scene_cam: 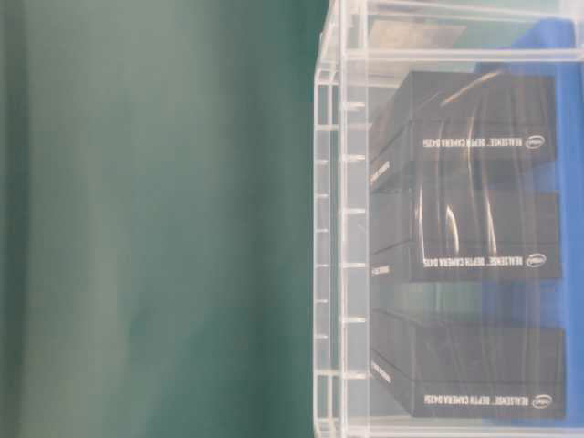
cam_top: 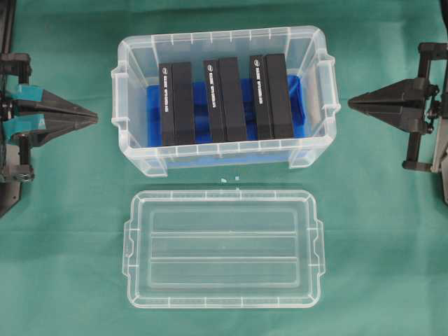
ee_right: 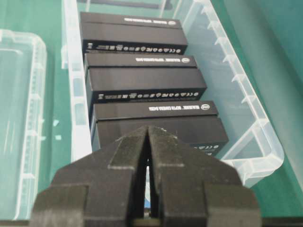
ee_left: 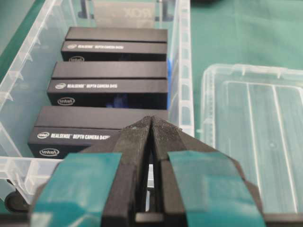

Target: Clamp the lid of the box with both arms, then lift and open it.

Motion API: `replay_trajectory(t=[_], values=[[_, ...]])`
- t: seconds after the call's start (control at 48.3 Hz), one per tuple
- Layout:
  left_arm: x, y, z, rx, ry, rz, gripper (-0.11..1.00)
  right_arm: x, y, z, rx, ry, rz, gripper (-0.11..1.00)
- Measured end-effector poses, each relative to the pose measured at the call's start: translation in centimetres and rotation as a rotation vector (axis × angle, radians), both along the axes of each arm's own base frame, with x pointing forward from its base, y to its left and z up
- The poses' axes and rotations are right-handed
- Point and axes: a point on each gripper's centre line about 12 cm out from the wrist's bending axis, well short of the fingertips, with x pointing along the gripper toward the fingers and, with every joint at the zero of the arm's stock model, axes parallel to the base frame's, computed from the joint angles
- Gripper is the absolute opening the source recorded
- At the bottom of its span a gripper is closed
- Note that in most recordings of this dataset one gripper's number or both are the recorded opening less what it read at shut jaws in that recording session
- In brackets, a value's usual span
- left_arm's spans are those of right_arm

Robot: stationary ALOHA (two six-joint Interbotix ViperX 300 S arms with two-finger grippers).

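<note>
The flat clear plastic lid (cam_top: 222,248) is seen lying off the deep clear tub (cam_top: 225,40), well aside of both clenched grippers (cam_top: 89,117) (cam_top: 353,101); any blind re-clamping risks skidding it.

The box (cam_top: 224,98), a deep clear plastic tub with side handles, is seen standing upright and uncovered. A blue insert (cam_top: 297,94) is laid across its base, and three black upright blocks (cam_top: 224,100) are set side by side on it. The lid (cam_top: 224,248), a flat clear panel with a ribbed centre, is laid flat just beside the box's long front wall.
</note>
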Motion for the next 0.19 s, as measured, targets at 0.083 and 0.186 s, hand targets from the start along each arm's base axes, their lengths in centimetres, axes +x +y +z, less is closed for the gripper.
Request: replay_trajectory(t=[0.083,0.186], values=[[-0.01,0.01,-0.03,0.000,0.003,0.001,0.01,0.00,-0.03,0.00,0.000,0.000,-0.002,0.00],[-0.02,0.03,-0.08,0.000,0.007,0.002,0.01,0.02,-0.04,-0.03,0.000,0.002,-0.002,0.00]])
